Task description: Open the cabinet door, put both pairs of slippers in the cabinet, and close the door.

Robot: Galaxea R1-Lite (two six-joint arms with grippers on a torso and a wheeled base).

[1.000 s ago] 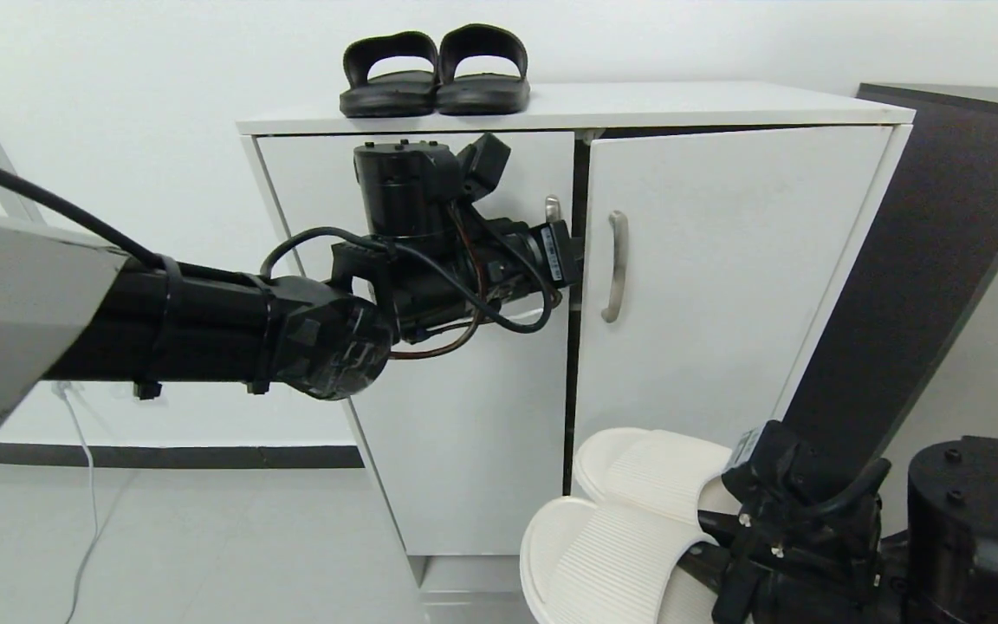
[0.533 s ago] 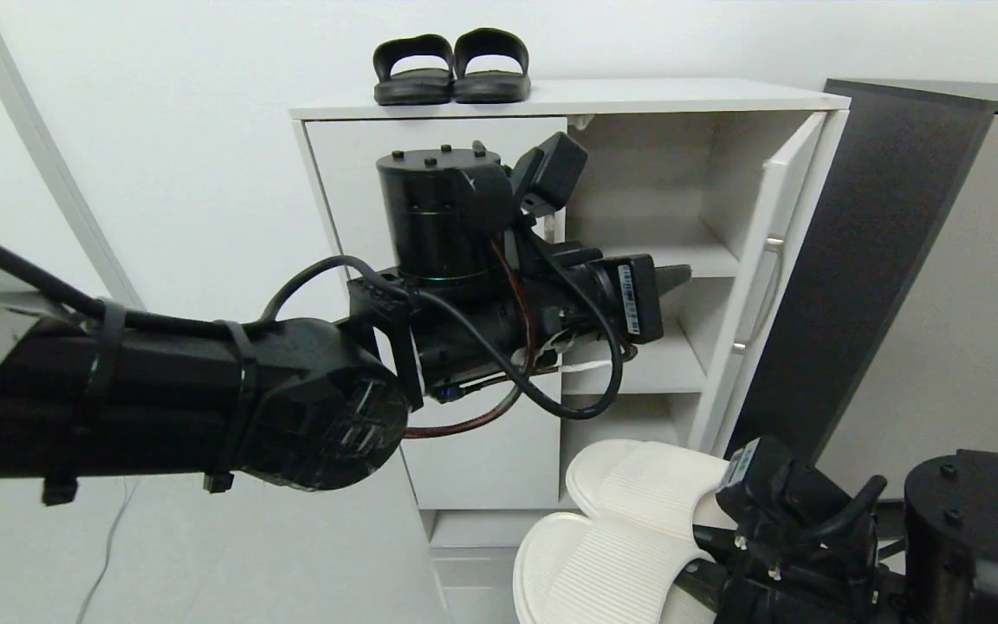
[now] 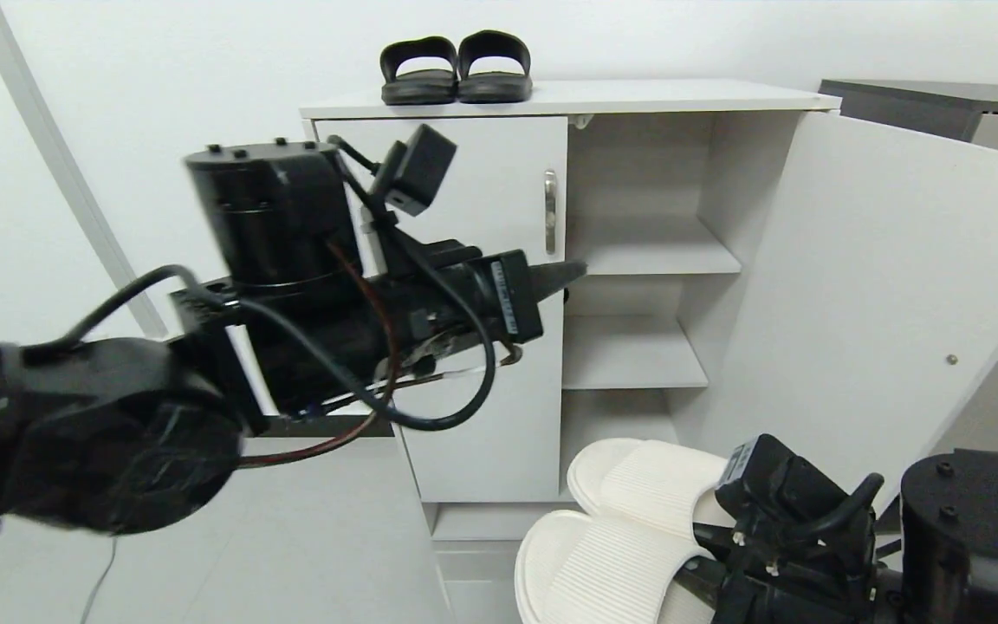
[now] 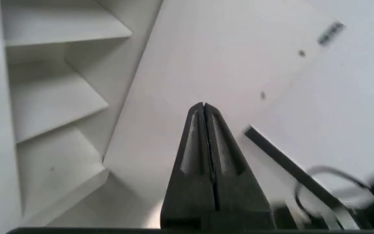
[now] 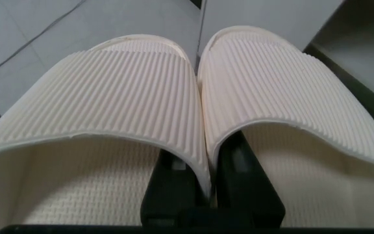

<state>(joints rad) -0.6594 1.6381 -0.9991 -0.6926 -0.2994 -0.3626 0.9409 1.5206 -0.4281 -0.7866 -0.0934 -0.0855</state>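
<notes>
The white cabinet (image 3: 568,97) stands ahead with its right door (image 3: 880,286) swung wide open, showing bare shelves (image 3: 638,251). Its left door (image 3: 482,191) is closed. A pair of black slippers (image 3: 456,71) sits on the cabinet top. My left gripper (image 3: 575,270) is shut and empty, held in front of the left door's handle (image 3: 550,212) at the edge of the opening; in the left wrist view its tips (image 4: 204,110) point at the open door (image 4: 239,78). My right gripper is shut on the white slippers (image 3: 620,529), low at the front right, pinching their inner edges (image 5: 203,149).
A dark grey cabinet (image 3: 941,108) stands to the right behind the open door. A white wall is behind, and a light floor (image 3: 317,555) lies to the left of the cabinet.
The right door has swung from closed to fully open. My left arm has drawn back left from the opening. The camera has shifted. The white slippers stay held.
</notes>
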